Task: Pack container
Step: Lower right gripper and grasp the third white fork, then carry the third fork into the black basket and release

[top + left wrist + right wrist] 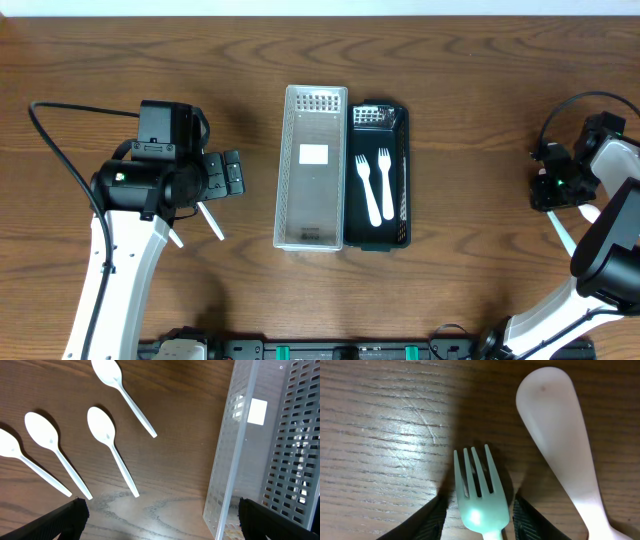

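Currently: clear container (312,168) sits mid-table (480,60), long axis running away from the robot, with a white label on its floor. Black container (397,175) lies just beside it on the robot's right, walls touching or nearly so. Two white forks (365,182) lie side by side inside the black one, tines toward the far end.

Left gripper (160,520): wide open, holding nothing. It hangs over four white spoons (106,425) that lie loose on the wood, bowls toward the upper left of the wrist view and handles angled toward the lower right. None of the spoons touches another. The clear container's perforated wall fills the right side of that view.

Right gripper (480,510): at the far right of the table, well apart from both containers. Its jaws stand narrow, one finger (427,522) on each side of a pale green fork (477,485) that lies flat on the wood. The pads do not yet press the fork. A white spoon (560,435) lies just beside that fork, handle end up in frame.
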You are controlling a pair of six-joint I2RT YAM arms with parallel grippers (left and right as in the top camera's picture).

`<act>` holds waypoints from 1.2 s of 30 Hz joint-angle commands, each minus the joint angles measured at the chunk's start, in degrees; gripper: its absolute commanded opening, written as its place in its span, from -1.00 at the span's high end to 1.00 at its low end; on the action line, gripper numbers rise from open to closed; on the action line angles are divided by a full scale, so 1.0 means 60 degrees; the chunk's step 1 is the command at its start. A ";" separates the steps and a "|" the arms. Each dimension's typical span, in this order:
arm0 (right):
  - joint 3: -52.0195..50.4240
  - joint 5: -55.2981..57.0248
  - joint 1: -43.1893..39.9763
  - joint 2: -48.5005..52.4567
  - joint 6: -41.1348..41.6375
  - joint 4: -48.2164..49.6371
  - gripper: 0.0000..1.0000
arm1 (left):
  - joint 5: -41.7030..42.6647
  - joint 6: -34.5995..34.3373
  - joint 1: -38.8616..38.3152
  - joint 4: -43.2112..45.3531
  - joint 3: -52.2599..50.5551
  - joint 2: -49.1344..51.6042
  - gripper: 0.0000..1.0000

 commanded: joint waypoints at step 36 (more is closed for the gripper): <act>0.2014 -0.0546 0.2765 -0.1235 0.4448 -0.0958 0.97 | -0.0113 0.0055 0.0040 0.0000 0.0069 0.0011 -0.96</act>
